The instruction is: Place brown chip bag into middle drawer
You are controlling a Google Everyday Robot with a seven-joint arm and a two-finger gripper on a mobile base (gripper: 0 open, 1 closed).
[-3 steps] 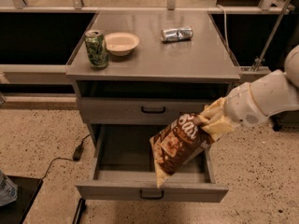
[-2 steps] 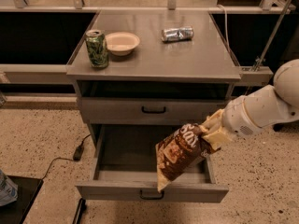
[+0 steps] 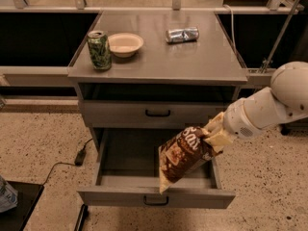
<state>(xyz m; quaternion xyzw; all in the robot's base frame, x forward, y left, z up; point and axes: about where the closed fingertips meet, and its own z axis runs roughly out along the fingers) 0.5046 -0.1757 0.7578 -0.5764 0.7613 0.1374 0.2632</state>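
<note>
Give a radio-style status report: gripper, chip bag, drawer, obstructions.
Gripper shut on brown chip bag, over open middle drawer, right side. Bag hangs tilted, not yet released. Its lower corner overlaps the drawer front in view.

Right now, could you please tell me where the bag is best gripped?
Grip the bag by its top end, from the right, where the hand pinches it above the open drawer: that end is flat, and the rest hangs slanting below.

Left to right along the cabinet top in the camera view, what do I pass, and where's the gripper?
On top: green can → bowl → crushed silver can. The gripper sits lower and further right, shut on the brown chip bag, which hangs over the open middle drawer.
</note>
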